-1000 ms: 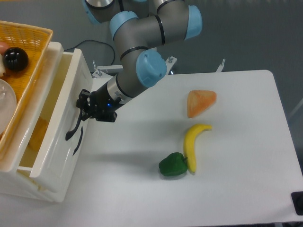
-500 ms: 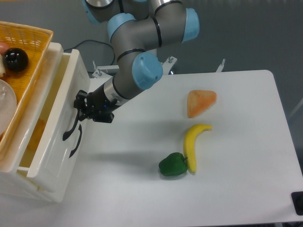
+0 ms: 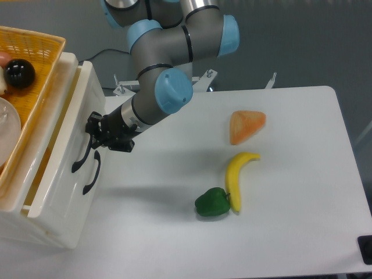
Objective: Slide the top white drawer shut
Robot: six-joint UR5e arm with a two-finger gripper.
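Leftward travel marks the last second: the claw (image 3: 95, 129) has pushed further toward the cabinet, and the drawer (image 3: 64, 157) has gone in with it, its open gap now much narrower. Its tip presses at the drawer front beside the upper end of the black handle (image 3: 81, 158); whether it is clenched or released cannot be told from this view. Behind it the drawer sits under the basket (image 3: 29, 87), nearly home but not quite flush. By my reckoning, a little more pushing remains. Farther out on the worktop (image 3: 290, 232) lie a banana (image 3: 237, 177) and a pepper (image 3: 212, 203), well apart from the action.
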